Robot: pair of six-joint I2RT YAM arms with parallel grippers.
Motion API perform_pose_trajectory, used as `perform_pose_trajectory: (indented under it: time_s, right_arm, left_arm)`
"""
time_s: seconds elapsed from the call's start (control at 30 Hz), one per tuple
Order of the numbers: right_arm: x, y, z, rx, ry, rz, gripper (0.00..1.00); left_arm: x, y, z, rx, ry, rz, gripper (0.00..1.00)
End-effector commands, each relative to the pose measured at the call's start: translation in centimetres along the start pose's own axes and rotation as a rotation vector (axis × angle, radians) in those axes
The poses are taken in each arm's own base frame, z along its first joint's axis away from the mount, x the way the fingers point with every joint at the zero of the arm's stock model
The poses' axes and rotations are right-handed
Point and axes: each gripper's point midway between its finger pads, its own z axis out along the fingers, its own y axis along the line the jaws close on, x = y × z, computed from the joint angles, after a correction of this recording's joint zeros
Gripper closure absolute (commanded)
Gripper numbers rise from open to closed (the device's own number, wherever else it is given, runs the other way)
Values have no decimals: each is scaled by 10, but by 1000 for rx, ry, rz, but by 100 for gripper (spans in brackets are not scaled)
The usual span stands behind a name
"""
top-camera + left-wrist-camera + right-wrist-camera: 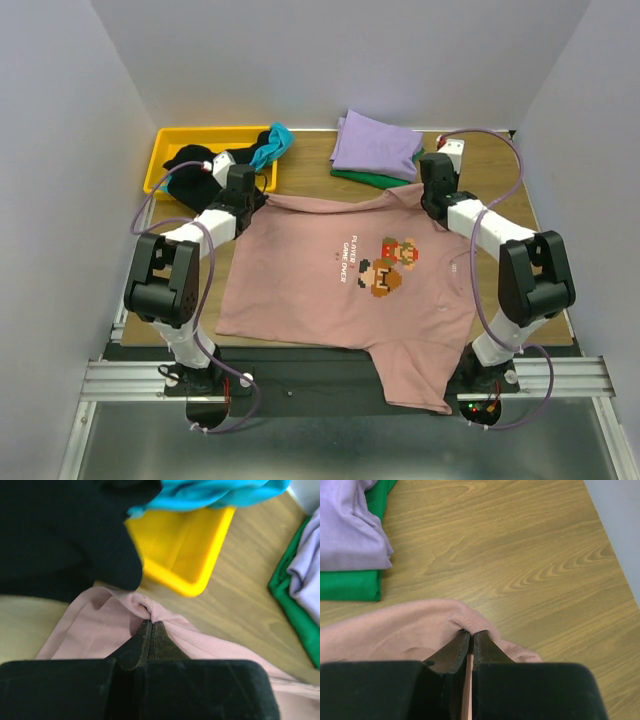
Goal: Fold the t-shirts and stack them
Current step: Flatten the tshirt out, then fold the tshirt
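A dusty-pink t-shirt (340, 285) with a pixel-art print lies spread across the table, one sleeve hanging over the near edge. My left gripper (256, 203) is shut on its far left edge, the cloth bunched at the fingertips (151, 621). My right gripper (428, 203) is shut on the far right edge, with the cloth pinched between the jaws (471, 631). A folded lavender tee (376, 143) lies on a folded green one (372, 178) at the back. Black (195, 160) and teal (272, 145) tees hang over the bin.
A yellow plastic bin (165, 160) stands at the back left corner, close beyond the left gripper. Bare wooden table (520, 555) lies right of the folded stack, and grey walls close in both sides.
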Motion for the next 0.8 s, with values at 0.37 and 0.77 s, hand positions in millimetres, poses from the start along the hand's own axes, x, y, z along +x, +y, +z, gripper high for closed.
perform_pose_trajectory:
  time_s: [0.37,0.77]
  right_arm:
    - [-67,-2,10,-5,-131,81,99]
    - [-3,2,-40,-199,124,77,98]
  left_arm:
    - [-41,-40,23,50,-17,-25,100]
    - [-25,-22,2,37,29,8,100]
